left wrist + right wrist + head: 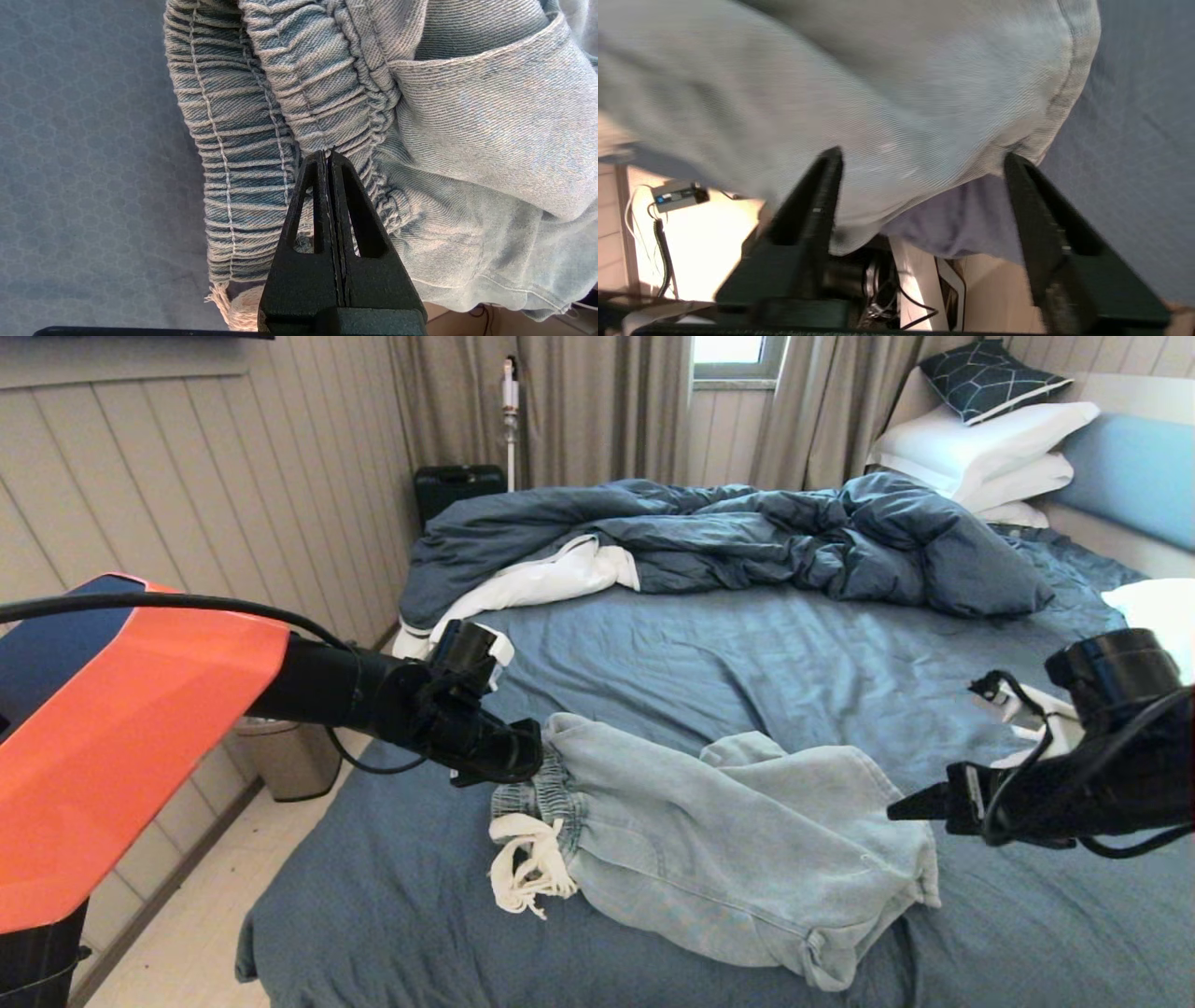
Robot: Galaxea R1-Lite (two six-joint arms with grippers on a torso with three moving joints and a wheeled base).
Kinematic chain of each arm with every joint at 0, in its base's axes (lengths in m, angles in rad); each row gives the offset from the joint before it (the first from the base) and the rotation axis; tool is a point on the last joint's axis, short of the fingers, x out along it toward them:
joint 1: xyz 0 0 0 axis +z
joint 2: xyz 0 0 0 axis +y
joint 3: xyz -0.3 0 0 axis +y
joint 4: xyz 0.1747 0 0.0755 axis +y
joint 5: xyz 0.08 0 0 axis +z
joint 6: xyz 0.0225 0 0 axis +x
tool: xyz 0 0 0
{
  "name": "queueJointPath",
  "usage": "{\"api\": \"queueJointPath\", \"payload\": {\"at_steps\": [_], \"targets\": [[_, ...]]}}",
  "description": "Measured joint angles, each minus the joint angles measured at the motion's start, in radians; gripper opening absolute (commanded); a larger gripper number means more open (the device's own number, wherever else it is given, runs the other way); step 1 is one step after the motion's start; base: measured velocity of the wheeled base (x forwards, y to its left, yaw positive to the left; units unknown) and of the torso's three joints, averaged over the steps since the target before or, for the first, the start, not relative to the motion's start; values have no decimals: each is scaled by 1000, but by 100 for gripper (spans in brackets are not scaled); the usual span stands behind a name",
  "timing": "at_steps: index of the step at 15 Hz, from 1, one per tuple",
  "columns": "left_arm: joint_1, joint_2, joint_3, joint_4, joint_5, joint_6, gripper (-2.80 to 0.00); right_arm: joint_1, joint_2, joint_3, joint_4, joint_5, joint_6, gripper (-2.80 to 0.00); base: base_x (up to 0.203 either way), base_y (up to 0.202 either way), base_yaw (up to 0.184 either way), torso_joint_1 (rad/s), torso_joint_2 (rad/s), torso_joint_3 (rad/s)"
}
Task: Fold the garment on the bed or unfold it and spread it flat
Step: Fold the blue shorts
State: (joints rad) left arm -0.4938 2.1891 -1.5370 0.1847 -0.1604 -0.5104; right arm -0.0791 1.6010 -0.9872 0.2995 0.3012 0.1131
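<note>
The garment (pixel 728 840), pale blue denim-look shorts, lies rumpled across the near part of the bed (pixel 766 653). Its gathered waistband (pixel 261 116) points left, and the white drawstring (pixel 527 868) is bunched beside it. My left gripper (pixel 532 756) (pixel 328 151) is shut, its tips just over the waistband. My right gripper (pixel 910 807) (pixel 922 156) is open at the shorts' right end. The leg fabric (pixel 901 93) lies just beyond and between its spread fingers, and neither finger clamps it.
A rumpled dark blue duvet (pixel 747 537) with white lining lies across the far half of the bed. White pillows (pixel 980 448) are stacked by the headboard (pixel 1134 476). A waste bin (pixel 289 756) stands on the floor at the left. The bed's near edge drops to the floor.
</note>
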Motion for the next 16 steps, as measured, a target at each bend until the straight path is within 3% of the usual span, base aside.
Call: {"api": "queueJointPath", "payload": {"at_steps": [5,9,16], "targets": [[9,-32,18,3,-1,-3,-280,0,-19,-30,-16,-4,26,0,0,0,0,0,0,0],[9,-59,52,1,-2,-7,-280,-3,75,-28,-146,-5,43,0,0,0,0,0,0,0],[-13,-76,64,11,2,-88,-280,0,112,-36,-151,-5,67,0,0,0,0,0,0,0]]}}
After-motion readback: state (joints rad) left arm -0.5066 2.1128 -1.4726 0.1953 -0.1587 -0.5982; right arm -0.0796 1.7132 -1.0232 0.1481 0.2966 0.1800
